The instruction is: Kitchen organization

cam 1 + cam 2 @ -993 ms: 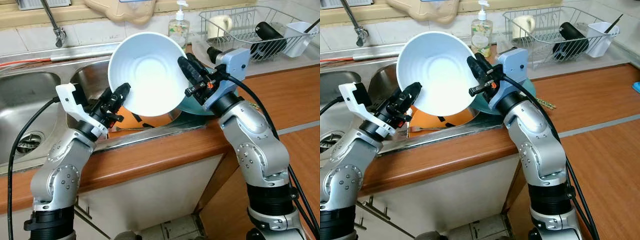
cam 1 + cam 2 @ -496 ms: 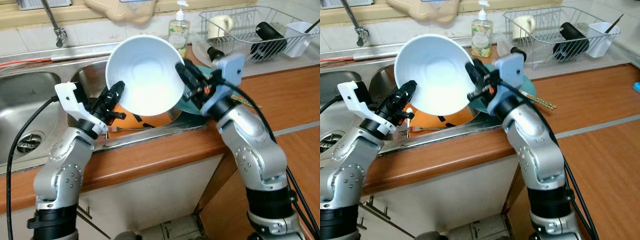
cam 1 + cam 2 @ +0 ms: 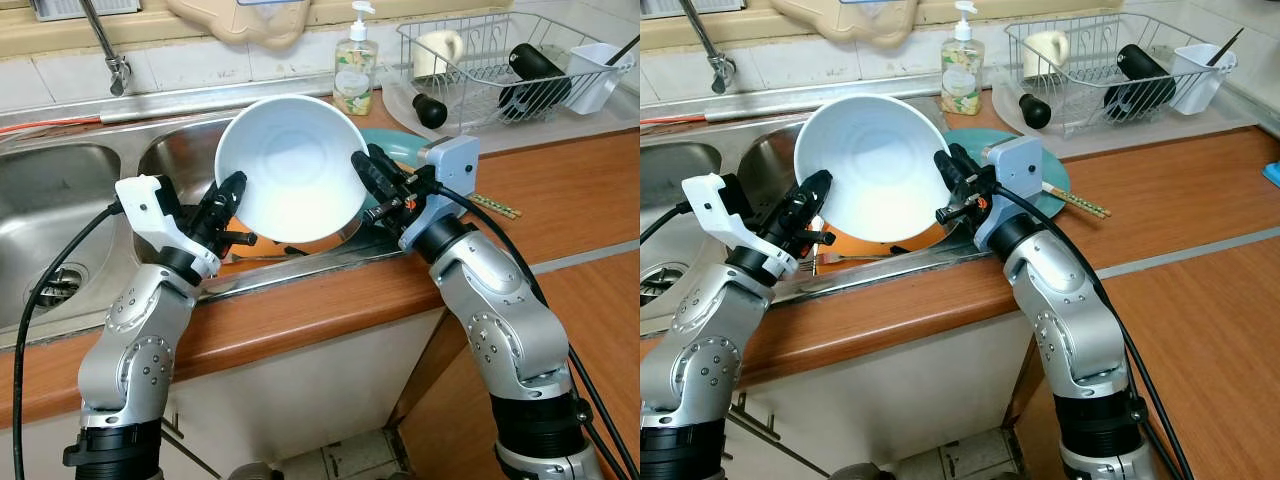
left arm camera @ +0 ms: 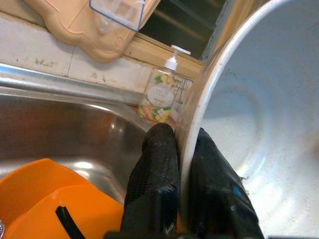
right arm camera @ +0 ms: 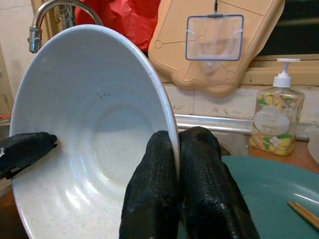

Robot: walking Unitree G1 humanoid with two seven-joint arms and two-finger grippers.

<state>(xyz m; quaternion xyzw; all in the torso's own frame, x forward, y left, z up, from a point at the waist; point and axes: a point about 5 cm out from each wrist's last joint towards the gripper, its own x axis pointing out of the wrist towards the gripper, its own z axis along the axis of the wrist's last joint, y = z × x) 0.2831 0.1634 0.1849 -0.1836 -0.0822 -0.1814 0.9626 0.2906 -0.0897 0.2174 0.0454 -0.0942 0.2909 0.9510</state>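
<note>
A large, speckled white ceramic bowl (image 3: 290, 166) tilts above the stainless steel sink (image 3: 170, 160), its rim pinched by the left gripper (image 3: 228, 195) and right gripper (image 3: 366, 172).

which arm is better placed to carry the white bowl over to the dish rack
Right, probably. The right gripper pinches the white bowl rim on the side nearer the dish rack; the left gripper grips the far rim.

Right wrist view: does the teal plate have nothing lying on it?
No. A pair of chopsticks lies on the teal plate, to the right of the white bowl pinched by the right gripper.
</note>
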